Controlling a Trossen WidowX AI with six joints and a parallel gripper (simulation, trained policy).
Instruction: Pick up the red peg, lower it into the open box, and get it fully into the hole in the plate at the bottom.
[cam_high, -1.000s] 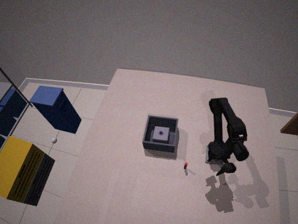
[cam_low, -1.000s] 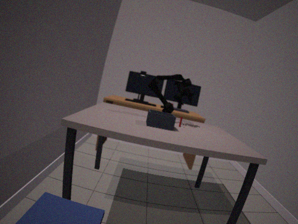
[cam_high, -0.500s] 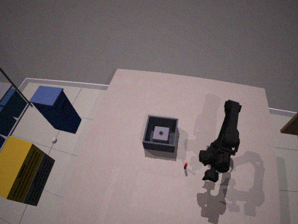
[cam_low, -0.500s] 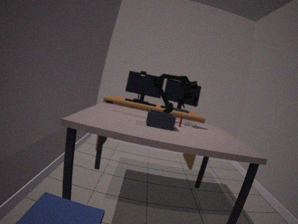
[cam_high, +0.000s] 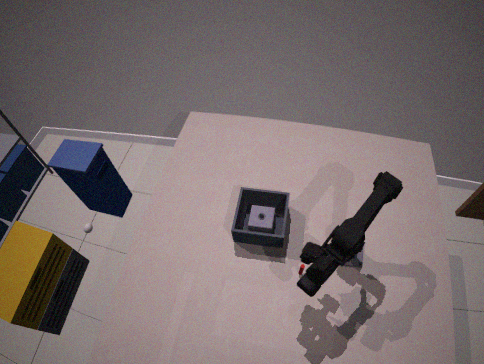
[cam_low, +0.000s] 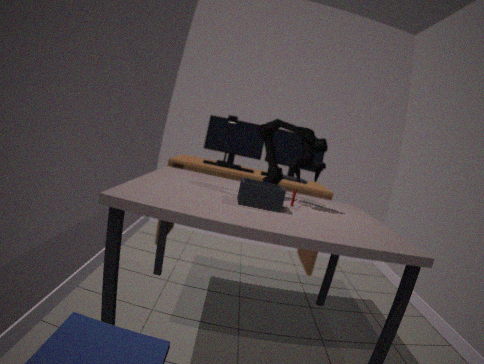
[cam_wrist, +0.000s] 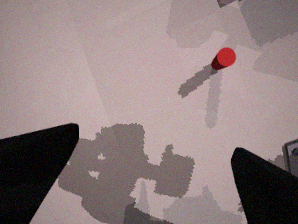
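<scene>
The gripper (cam_high: 308, 267) (cam_low: 308, 175) (cam_wrist: 156, 144) hangs spread wide with nothing between its fingers. Beyond the fingertips, the red peg (cam_high: 301, 269) (cam_low: 293, 198) (cam_wrist: 226, 57) stands upright on the table (cam_high: 210, 280) (cam_low: 200, 207) (cam_wrist: 30, 75), outside the open box (cam_high: 260, 240) (cam_low: 261, 195), whose holed plate (cam_high: 255, 223) lies farther off.

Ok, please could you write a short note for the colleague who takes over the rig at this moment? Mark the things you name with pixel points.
Claw (cam_wrist: 156, 144): black, open, nothing between its fingers, raised above the table.
Red cylindrical peg (cam_high: 301, 269) (cam_low: 293, 198) (cam_wrist: 226, 57): standing upright on the pale table (cam_high: 200, 300) (cam_low: 200, 212), outside the box.
Dark grey open box (cam_high: 259, 240) (cam_low: 261, 196): the light square plate (cam_high: 268, 211) at its bottom has an unfilled hole.
Done: none of the task's steps.
Left: grasp peg, lower it into box, seat it fully in hole.
</scene>
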